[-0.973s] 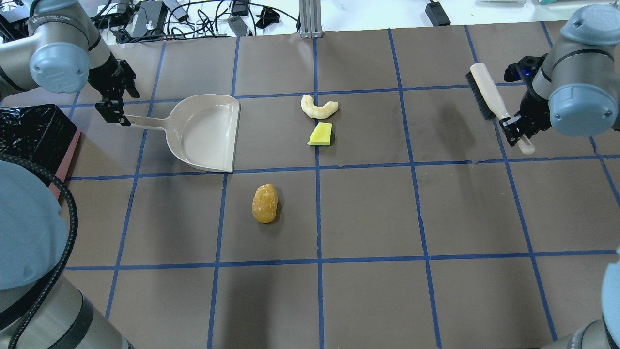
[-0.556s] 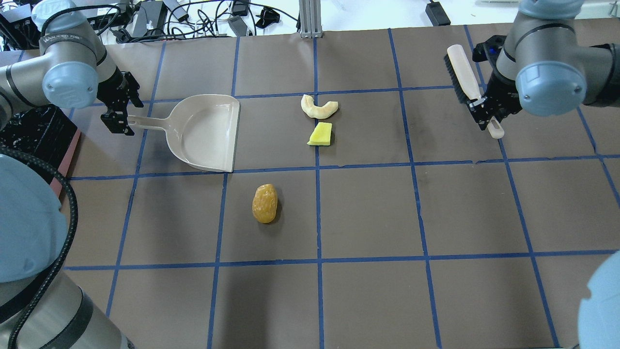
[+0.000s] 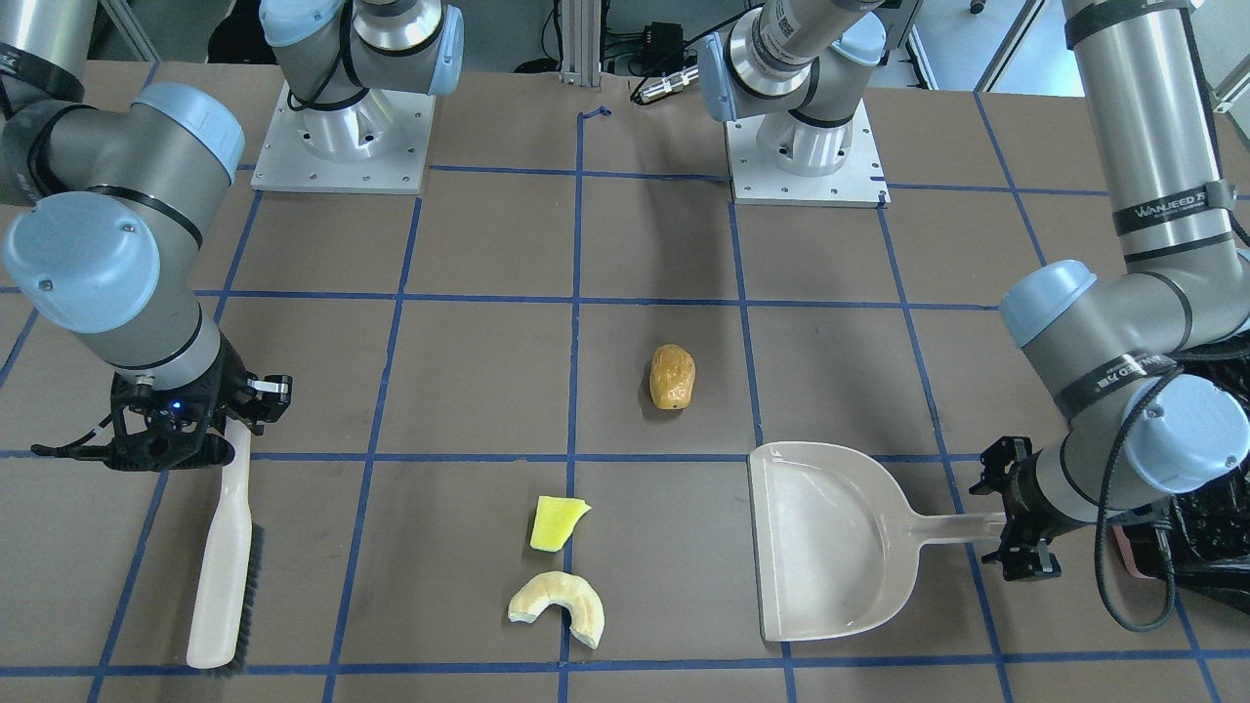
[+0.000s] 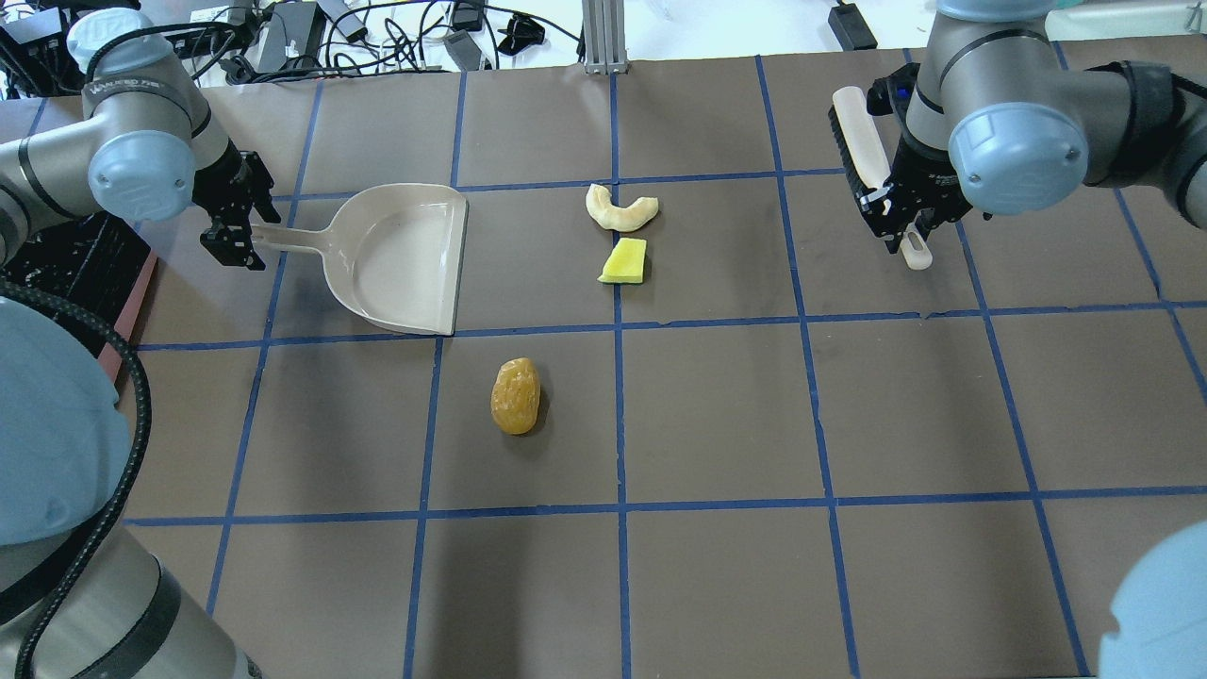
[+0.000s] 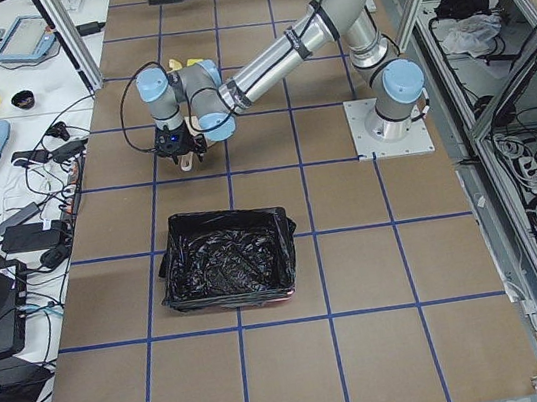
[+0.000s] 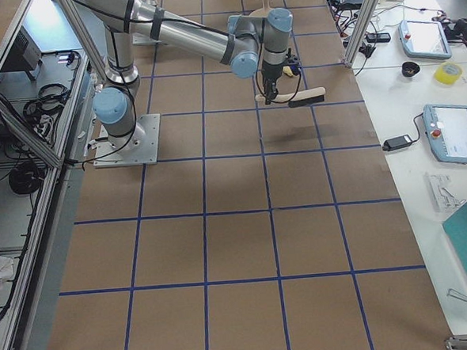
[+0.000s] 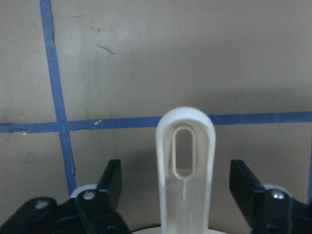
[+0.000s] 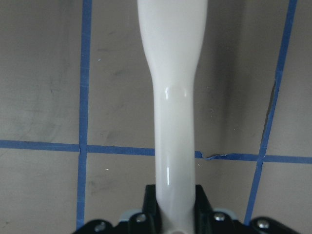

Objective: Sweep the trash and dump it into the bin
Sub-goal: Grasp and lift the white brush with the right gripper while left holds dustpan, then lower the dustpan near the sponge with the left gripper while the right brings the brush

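Observation:
The trash lies on the brown table: a golden-brown lump [image 4: 515, 396], a yellow-green wedge [image 4: 624, 261] and a pale crescent [image 4: 620, 209]. The beige dustpan [image 4: 401, 256] sits left of them, its mouth toward them. My left gripper [image 4: 233, 240] is open, its fingers either side of the dustpan handle [image 7: 185, 161] without touching. My right gripper [image 4: 896, 222] is shut on the handle of a white brush [image 4: 860, 141] and holds it above the table, far right. The bin [image 5: 226, 268], lined with a black bag, stands left of the dustpan [image 4: 66, 264].
Blue tape lines grid the table. Cables and power bricks [image 4: 302, 38] lie beyond the far edge. The arm bases [image 3: 806, 146] stand on plates at the robot's side. A metal post [image 4: 603, 38] stands at the far middle.
My right arm has carried the brush leftward and farther away, toward the trash side. My left gripper has shifted slightly along the dustpan handle's end. Trash and dustpan have not moved.

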